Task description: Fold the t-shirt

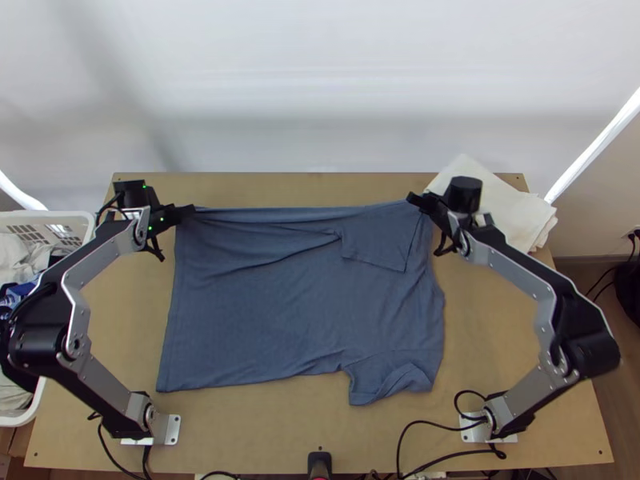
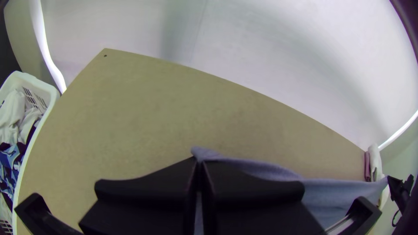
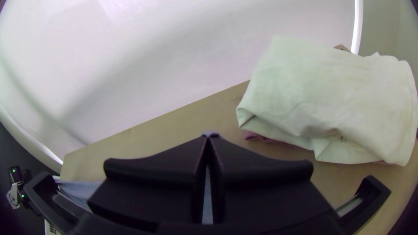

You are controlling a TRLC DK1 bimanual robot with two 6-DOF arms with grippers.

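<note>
The blue-grey t-shirt (image 1: 264, 312) lies spread on the table, hem to the left, one sleeve at its lower right. Its far edge is pulled straight between the grippers, with a sleeve folded in over the body near the right one. My left gripper (image 1: 186, 211) is shut on the far left corner; in the left wrist view, cloth (image 2: 261, 169) pokes out past the fingertips of the left gripper (image 2: 199, 162). My right gripper (image 1: 414, 200) is shut on the far right edge; in the right wrist view, a bit of cloth shows at the tips of the right gripper (image 3: 210, 138).
Folded pale cloths (image 1: 500, 204) are stacked at the table's far right corner, just beyond the right gripper. A white basket (image 1: 84, 228) with clothes stands off the left edge. Cables lie along the near edge. Bare table (image 1: 296, 424) shows in front of the shirt.
</note>
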